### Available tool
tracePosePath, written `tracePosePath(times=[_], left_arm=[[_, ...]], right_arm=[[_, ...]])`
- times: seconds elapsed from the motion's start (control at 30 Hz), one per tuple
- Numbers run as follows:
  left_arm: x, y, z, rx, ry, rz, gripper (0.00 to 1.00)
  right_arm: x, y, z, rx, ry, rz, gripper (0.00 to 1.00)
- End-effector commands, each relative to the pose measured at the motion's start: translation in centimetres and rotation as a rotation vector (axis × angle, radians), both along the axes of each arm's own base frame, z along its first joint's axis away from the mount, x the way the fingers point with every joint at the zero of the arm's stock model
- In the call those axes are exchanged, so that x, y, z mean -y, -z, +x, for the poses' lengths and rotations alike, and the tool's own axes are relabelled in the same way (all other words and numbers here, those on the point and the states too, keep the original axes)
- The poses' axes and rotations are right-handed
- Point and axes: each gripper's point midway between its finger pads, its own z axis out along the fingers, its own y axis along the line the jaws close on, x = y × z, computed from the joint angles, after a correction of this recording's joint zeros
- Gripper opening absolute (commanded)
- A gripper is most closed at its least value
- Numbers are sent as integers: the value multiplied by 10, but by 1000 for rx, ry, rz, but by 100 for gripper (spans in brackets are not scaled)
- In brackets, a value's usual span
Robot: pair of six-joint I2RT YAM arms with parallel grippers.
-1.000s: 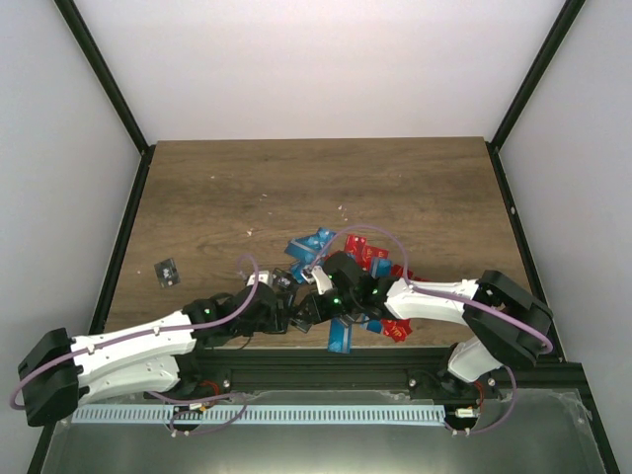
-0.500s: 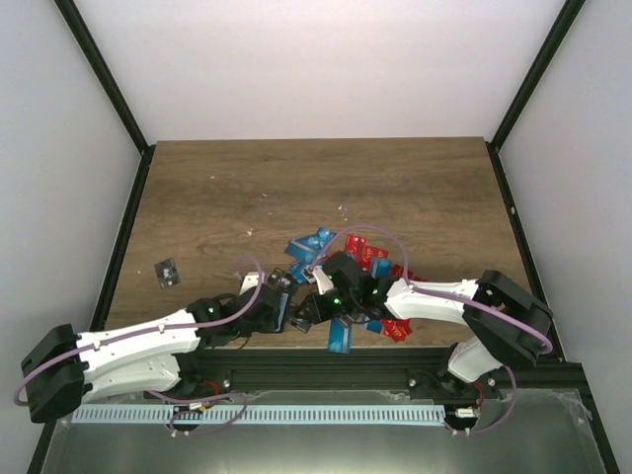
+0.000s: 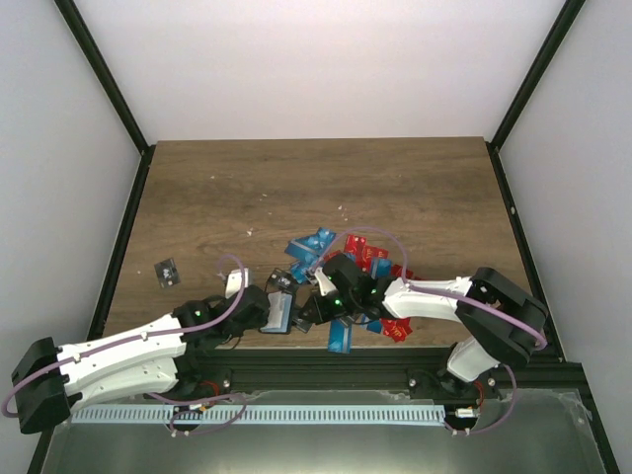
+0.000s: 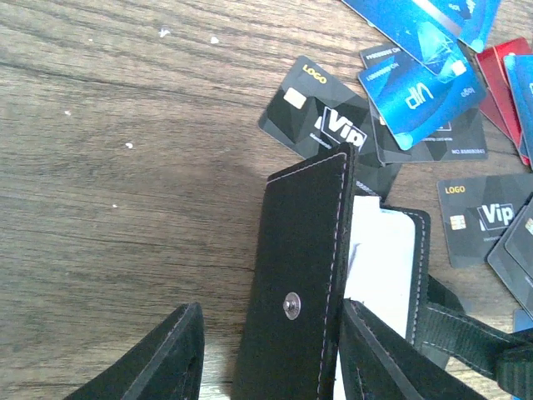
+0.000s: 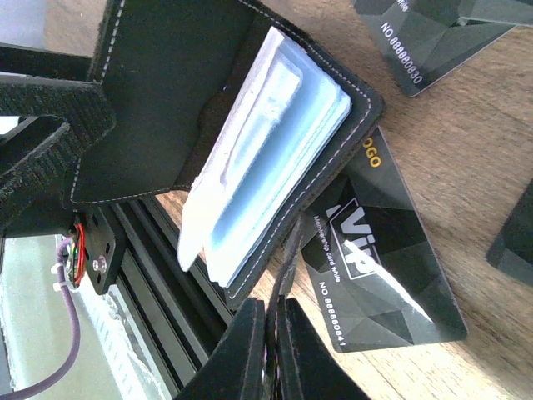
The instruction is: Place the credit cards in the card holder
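Top external view: both arms reach in to meet near the front edge of the tabletop [image 3: 296, 188]. The card holder [image 3: 280, 314] lies open just left of the scattered credit cards [image 3: 318, 245]. The left gripper [image 3: 265, 308] is at the holder and the right gripper [image 3: 314, 308] is just beside it on the other side. A lone black card [image 3: 168, 272] sits well apart to the left. Neither gripper's state can be told from up here.

Left wrist view: the left gripper [image 4: 273, 307] has its fingers apart. They straddle the holder's outer flap [image 4: 300, 242], which carries a snap stud [image 4: 291, 305], without pinching it. One finger seems to sit inside the fold, next to the clear sleeves [image 4: 383, 258]. A black Vip card [image 4: 321, 125] lies at the holder's far end, with blue cards [image 4: 416, 87] overlapping beyond it.

Right wrist view: the right gripper [image 5: 271, 304] has its fingers pressed together on what looks like a thin dark card [image 5: 289, 250] seen edge-on. The card's tip is by the stitched rim of the card holder [image 5: 166, 75], beside the sleeves.

The step in hand appears to be feeding this card in. The left gripper would do well to close on the flap so the fold stays spread and the holder cannot slide. The right gripper should bring the card's face parallel with a sleeve mouth, lead with one corner, and push along the sleeve instead of against the rim. It should let go only once the card is seated.
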Motion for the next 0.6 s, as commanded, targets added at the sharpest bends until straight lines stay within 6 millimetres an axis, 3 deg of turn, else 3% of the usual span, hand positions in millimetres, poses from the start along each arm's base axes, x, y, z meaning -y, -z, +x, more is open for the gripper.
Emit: tracePosePath(times=[0.0,0.37,0.57], left_arm=[[-15,8,-1,-5,-55,45,46],[-34,30,-5,-21,-171,29,42],[-41,32,-2,-6,-209,34,42]], right_arm=[[5,6,6,17,12,-23,1],[21,16,31,20,68,-63,1],[32,22,45,16,100,-91,1]])
